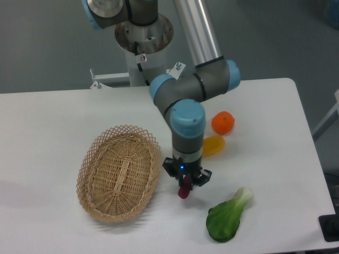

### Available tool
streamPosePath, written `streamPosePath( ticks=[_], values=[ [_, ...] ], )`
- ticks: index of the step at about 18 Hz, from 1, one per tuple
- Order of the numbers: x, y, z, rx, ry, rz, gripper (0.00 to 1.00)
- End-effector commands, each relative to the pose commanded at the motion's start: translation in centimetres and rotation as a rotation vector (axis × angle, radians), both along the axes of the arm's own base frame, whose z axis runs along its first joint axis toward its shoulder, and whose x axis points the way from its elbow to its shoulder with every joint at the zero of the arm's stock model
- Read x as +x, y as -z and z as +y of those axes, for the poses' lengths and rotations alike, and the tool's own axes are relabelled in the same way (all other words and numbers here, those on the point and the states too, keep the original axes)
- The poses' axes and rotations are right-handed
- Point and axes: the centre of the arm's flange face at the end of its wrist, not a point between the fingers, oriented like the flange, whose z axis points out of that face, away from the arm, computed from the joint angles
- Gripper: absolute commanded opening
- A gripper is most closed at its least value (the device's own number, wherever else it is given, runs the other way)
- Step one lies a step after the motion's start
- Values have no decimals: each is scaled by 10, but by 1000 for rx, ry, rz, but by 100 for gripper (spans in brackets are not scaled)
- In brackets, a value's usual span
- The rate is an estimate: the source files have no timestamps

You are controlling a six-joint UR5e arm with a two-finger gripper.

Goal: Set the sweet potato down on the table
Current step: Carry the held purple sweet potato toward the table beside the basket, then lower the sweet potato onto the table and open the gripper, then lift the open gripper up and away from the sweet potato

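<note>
The magenta-purple sweet potato (184,191) hangs upright between the fingers of my gripper (185,186), only its lower end showing. The gripper is shut on it, just right of the wicker basket (119,172), low over the white table (53,121). I cannot tell whether the sweet potato's tip touches the tabletop.
The oval wicker basket lies left of the gripper, holding nothing I can see. A yellow-orange oblong fruit (214,145) and a round orange (223,122) lie behind the arm to the right. A green bok choy (229,216) lies at the front right.
</note>
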Motion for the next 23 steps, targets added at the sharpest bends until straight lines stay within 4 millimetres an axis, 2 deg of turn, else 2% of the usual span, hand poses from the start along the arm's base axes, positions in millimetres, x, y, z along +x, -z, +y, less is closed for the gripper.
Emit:
streamPosePath(
  ticks=[4,5,6,8,9,14,19,23],
  values=[
    [1,-1,2,5,4,1,24],
    [1,-1,2,5,4,1,28],
    [0,-2,3,7,5,3,45],
    [-2,-9,6,17,5,13,93],
    [-6,-15,7,25,3,25,100],
    [-25,-53,20,78,-12,78,100],
    [-73,-111,23,152,-48,164,100],
    [-110,-142,-2,160,-52,202,100]
  ],
)
